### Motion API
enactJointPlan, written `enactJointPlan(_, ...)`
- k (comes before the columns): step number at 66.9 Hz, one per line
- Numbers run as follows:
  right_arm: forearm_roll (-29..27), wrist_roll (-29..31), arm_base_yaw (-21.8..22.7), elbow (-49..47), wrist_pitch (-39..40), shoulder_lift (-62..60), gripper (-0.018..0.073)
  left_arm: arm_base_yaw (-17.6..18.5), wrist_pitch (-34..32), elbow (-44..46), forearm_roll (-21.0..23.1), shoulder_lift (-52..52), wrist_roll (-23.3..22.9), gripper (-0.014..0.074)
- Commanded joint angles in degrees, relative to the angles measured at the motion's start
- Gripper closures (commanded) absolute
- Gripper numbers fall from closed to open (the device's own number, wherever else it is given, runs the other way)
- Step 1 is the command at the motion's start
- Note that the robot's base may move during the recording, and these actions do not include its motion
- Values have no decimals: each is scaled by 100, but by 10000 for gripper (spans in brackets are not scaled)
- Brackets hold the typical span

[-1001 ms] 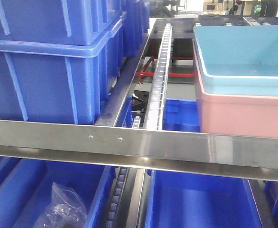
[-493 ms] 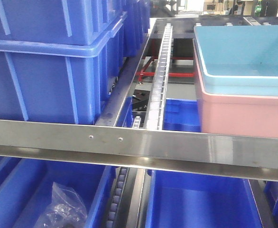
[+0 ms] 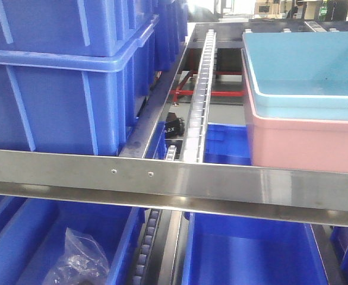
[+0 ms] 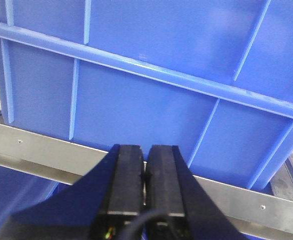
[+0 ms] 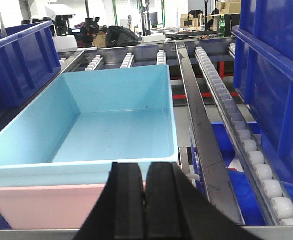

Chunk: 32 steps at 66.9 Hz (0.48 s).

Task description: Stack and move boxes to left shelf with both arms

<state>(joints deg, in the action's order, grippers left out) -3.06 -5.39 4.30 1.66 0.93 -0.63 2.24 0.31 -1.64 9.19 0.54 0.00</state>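
Bins first: you have the blue bin [image 3: 307, 65] nested inside the pink bin [image 3: 307, 142], its rim standing a little above the pink one. The pair sits on the shelf just behind the front rail [image 3: 174, 181], at the right of the front view. The right wrist view gives you what the front view cannot: the whole bare floor of the blue bin [image 5: 109, 132], and only a strip of the pink bin [image 5: 51, 202] below its near rim. It also shows the white rollers [image 5: 246, 150] running back along the shelf to the right of the bins, with a divider strip [image 5: 199, 135] between.

You see the right gripper [image 5: 145, 205] with its fingers pressed together on nothing, right in front of the near wall of the stack; whether it touches the wall you cannot tell.

The left wrist view shows the left gripper [image 4: 145, 180] likewise closed and empty, facing the ribbed wall of a dark blue crate [image 4: 156, 90] that rests behind the steel rail [image 4: 46, 155].

Only the front view places those crates: two are stacked, the lower crate [image 3: 61, 101] at the left of the shelf, well apart from the bins, with a roller track [image 3: 199, 95] between them. Below the rail you see lower crates [image 3: 245, 255], one holding a clear bag [image 3: 79, 261].
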Motion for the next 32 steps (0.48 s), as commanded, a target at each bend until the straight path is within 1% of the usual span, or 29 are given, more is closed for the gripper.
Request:
enactJointPlan(1, -7, 63, 17, -129, 530, -109, 510, 37, -500, 17, 52, 95, -30, 598)
enactJointPlan(32, -7, 63, 17, -129, 530, -109, 510, 37, -500, 17, 52, 95, -30, 598)
